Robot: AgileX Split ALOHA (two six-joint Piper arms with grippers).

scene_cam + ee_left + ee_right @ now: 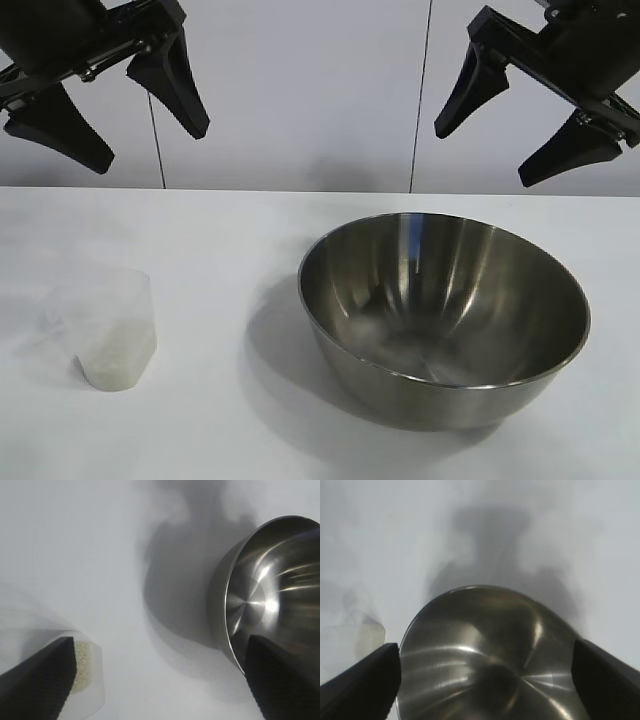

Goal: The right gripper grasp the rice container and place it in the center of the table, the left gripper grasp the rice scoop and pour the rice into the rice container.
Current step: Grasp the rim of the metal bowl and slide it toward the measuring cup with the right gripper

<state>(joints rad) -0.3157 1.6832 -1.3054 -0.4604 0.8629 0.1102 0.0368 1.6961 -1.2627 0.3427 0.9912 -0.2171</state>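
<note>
L gripper (115,115) & R gripper (505,125) both spread, high above rice scoop (108,328) w/ rice (112,365) & rice container (443,315)

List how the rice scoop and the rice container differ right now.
The rice container is a large, shiny steel bowl; the rice scoop is a small, frosted plastic cup. The container is empty, while the scoop holds the rice. Both stand upright and apart on the table, neither gripped.

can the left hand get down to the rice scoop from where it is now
Probably yes. The left hand hangs open above the rice scoop, which stands alone on the table. The rice container sits well off to the side.
</note>
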